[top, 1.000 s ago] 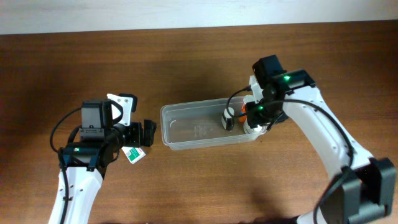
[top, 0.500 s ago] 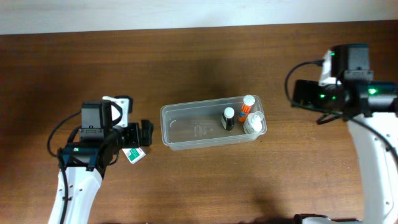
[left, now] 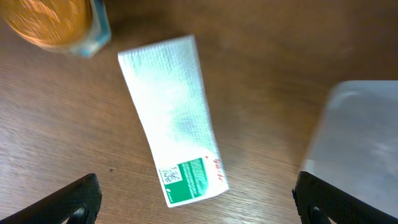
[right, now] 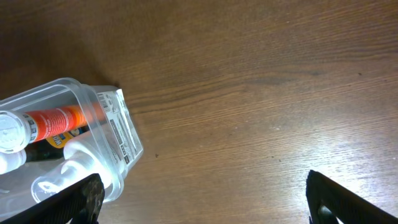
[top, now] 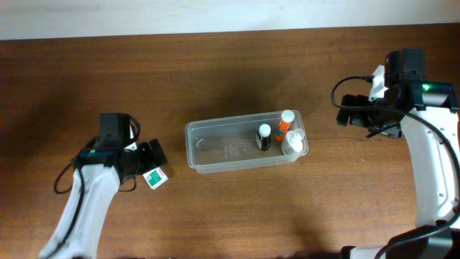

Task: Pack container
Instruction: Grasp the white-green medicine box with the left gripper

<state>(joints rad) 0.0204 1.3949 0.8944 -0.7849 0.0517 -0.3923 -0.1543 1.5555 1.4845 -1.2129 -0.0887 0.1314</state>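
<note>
The container (top: 223,147) is a clear shallow tub at mid-table. Its right end holds a black bottle (top: 264,137), an orange bottle (top: 285,124) and a white bottle (top: 292,142). My right gripper (top: 346,113) hovers open to the right of the tub, over bare wood, holding nothing. In the right wrist view the tub's corner (right: 121,127), the orange bottle (right: 56,121) and the white bottle (right: 68,165) sit at the left, apart from the gripper (right: 202,199). My left gripper (top: 154,153) is open just above a white-and-green packet (top: 154,178), which lies flat between its fingers (left: 174,118).
In the left wrist view a gold-topped round thing (left: 53,22) sits at the top left beyond the packet, and the tub's blurred end (left: 360,143) fills the right side. The table's far edge meets a white wall (top: 215,14).
My right gripper has opened, left the tub's right end and pulled away to the right; the white bottle stays in the tub. The left arm has shifted slightly over the packet.
</note>
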